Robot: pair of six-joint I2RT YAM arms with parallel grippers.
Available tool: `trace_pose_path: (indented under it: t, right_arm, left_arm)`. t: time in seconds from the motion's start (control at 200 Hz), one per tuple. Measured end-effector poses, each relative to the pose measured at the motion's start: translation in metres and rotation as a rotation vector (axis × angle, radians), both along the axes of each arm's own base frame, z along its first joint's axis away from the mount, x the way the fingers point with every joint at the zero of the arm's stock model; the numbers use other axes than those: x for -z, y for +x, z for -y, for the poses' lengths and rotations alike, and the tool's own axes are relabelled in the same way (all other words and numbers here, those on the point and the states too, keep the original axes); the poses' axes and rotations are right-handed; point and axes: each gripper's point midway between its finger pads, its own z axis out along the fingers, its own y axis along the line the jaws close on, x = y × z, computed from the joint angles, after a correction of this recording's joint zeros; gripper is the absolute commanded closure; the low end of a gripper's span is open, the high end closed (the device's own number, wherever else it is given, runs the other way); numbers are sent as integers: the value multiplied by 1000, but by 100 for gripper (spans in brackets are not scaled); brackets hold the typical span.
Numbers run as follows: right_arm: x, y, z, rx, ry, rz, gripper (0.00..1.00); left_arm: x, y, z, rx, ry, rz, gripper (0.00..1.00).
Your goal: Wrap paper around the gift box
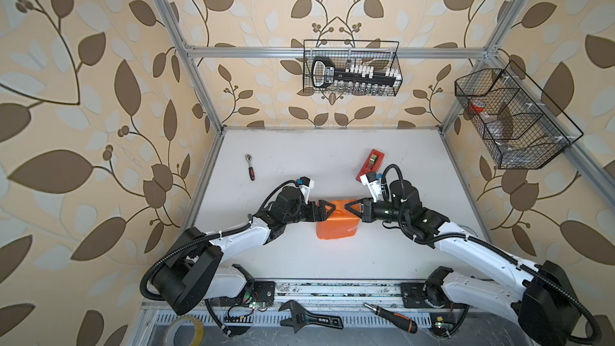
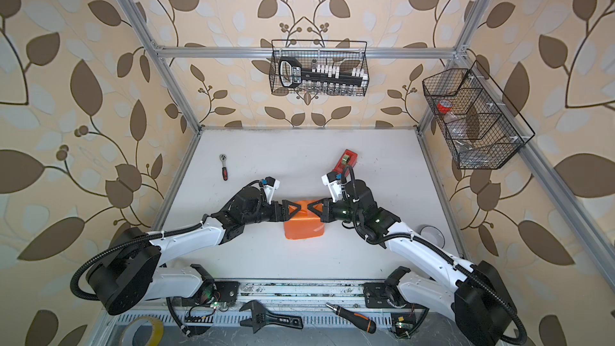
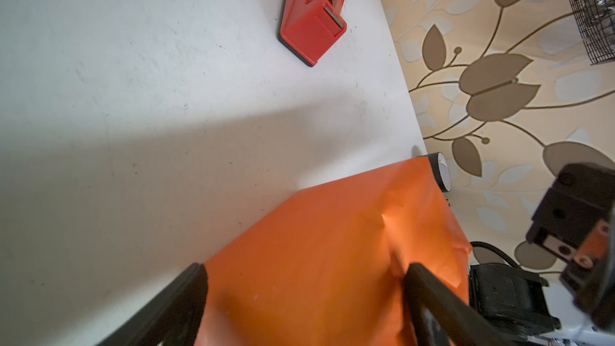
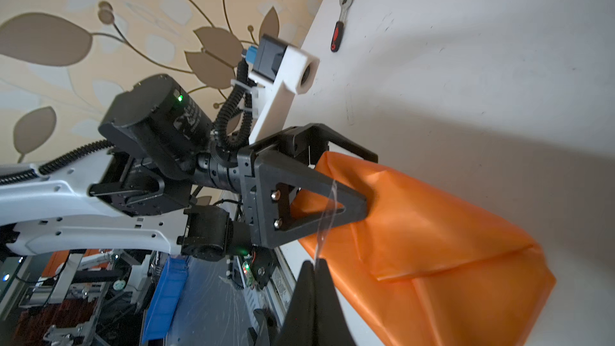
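Paper (image 1: pixel 336 228), centre of the desk (image 1: pixel 299 161), hides the gift box; left jaws, wide, pin its top flap; right jaws, pinched on clear tape (image 4: pixel 327 214), should smooth it across the seam.

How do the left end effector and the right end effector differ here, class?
The left end effector is open, its fingers straddling the orange paper; the right end effector is shut, fingers pressed together. The left end effector reaches from the left in both top views, the right end effector from the right. Both are black and face each other.
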Motion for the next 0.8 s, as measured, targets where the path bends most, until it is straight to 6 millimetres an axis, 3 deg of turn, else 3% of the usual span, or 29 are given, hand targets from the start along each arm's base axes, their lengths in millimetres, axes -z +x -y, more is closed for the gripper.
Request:
trace_pose_path:
  t: [0.155,0.48,0.8]
  right_arm:
    - [9,1,-9,-14,-56,3,100]
    - [33,8,-8,3,-136,-33,100]
    - [39,9,-4,13,-167,-30,100]
  left_arm:
    - [0,0,0,1,0,0,7]
    - [0,0,0,1,0,-1,7]
    - [0,0,0,1,1,-2,7]
